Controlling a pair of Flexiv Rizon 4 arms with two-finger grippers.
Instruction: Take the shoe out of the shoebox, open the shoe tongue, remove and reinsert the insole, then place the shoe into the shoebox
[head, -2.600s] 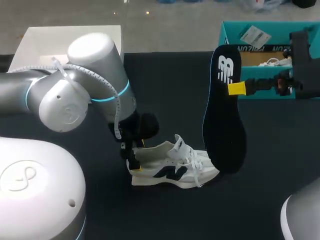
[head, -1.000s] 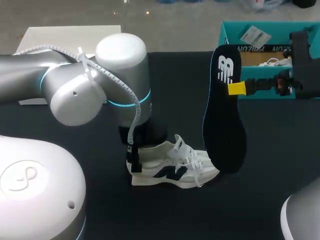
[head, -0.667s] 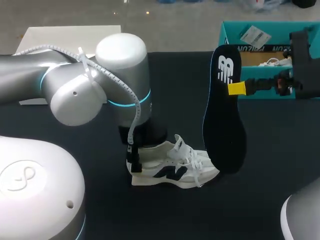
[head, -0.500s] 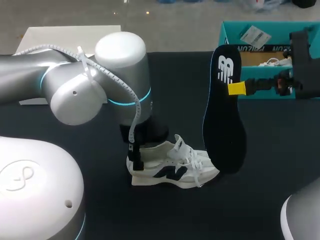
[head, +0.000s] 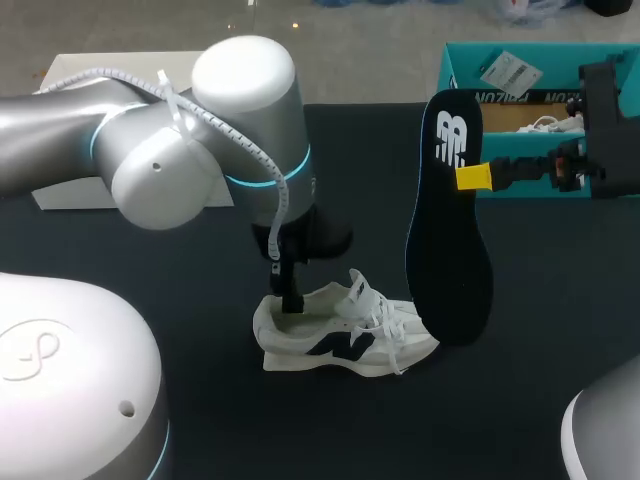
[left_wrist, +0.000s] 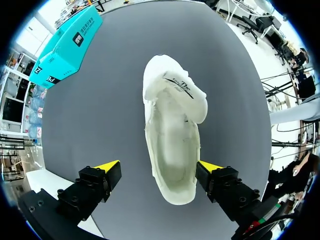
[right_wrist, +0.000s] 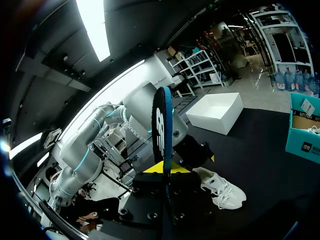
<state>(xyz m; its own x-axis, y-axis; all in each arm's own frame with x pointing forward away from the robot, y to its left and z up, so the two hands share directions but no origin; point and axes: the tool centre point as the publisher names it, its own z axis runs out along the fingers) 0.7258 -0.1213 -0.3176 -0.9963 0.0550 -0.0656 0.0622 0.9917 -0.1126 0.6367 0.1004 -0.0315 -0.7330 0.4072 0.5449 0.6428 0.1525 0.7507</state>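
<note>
- White lace-up sneaker (head: 345, 340) with a dark side logo: upright at the middle of the black counter (head: 500, 400), toe toward 3 o'clock.
- My left claw (left_wrist: 159, 167): spread wide over the sneaker's heel, gripping nothing.
- Black foam insole (head: 447, 230): held on end at 12 o'clock of the toe, pinched by my right claw (head: 472, 177).
- Teal cardboard shoebox (head: 460, 60): at the counter's 2 o'clock.
</note>
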